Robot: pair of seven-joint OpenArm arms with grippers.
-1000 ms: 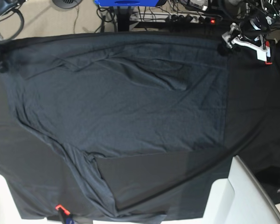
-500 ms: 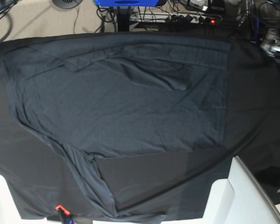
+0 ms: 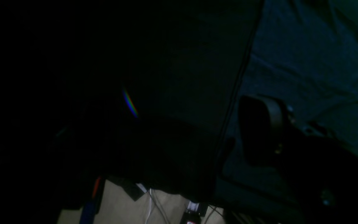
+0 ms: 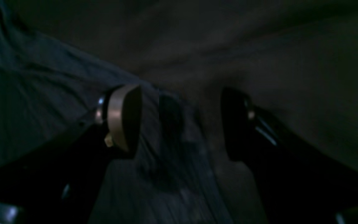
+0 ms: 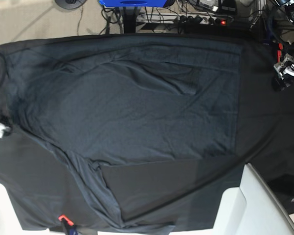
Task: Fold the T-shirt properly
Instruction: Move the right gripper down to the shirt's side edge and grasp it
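The T-shirt (image 5: 132,103) lies spread on the black tablecloth (image 5: 264,127); the left hand (image 5: 282,78) and right hand (image 4: 179,124) gape, grasping nothing.

Right gripper (image 4: 180,123) jaws apart over the T-shirt (image 4: 36,93).

I am looking over everything my cameras are showing and I am finding no text, label, brand, number or sign that I can read.
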